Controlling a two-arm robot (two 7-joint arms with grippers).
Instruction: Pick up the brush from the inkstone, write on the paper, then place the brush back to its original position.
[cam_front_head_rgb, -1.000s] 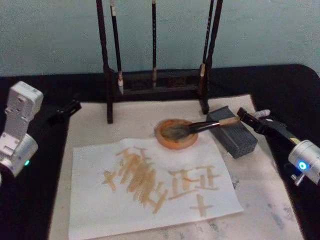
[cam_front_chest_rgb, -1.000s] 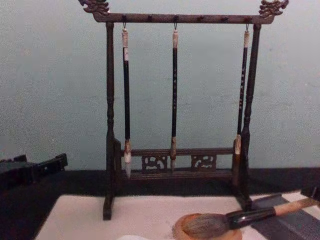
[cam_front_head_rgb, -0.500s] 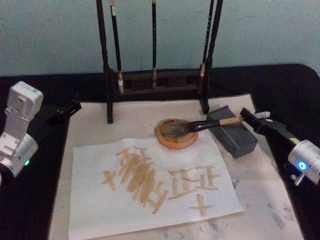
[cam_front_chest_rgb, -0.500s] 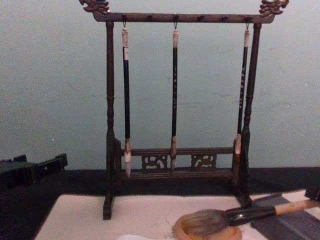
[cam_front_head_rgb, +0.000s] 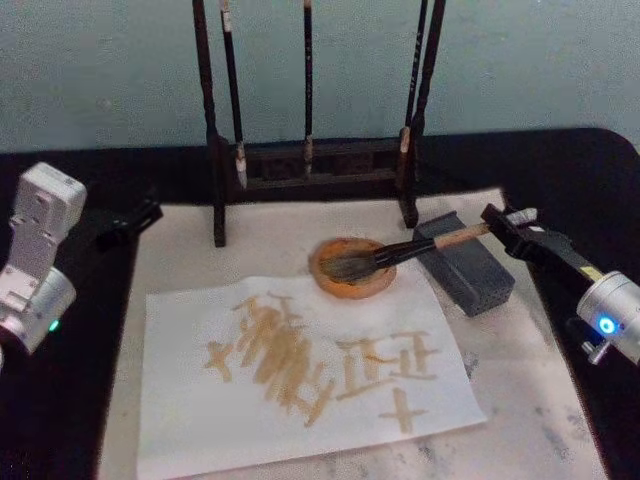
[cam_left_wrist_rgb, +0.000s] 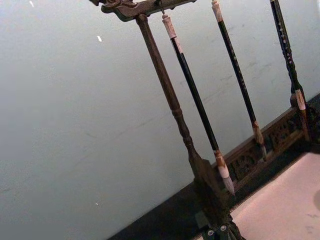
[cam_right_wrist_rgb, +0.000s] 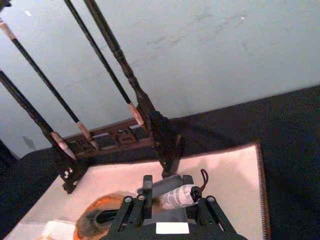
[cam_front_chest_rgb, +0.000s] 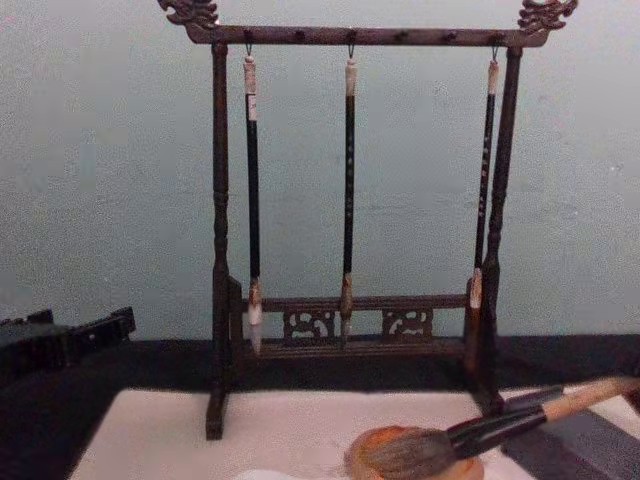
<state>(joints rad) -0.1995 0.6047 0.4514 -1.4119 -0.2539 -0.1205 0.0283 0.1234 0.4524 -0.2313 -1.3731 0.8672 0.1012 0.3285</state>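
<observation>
The right gripper (cam_front_head_rgb: 492, 222) pinches the brush (cam_front_head_rgb: 400, 252) by its handle end between its fingers. Far from the fingers, the hairy head sits in the inkstone (cam_front_head_rgb: 352, 290), clear of the paper (cam_front_head_rgb: 200, 400). The left gripper (cam_front_head_rgb: 135, 216) waits off to the side.

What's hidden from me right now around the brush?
- brush: handle end runs off the chest view's right edge.
- inkstone: in the right wrist view, cut by the bottom edge and partly behind the right gripper.
- paper: chest view's bottom edge cuts nearly all of it off.
</observation>
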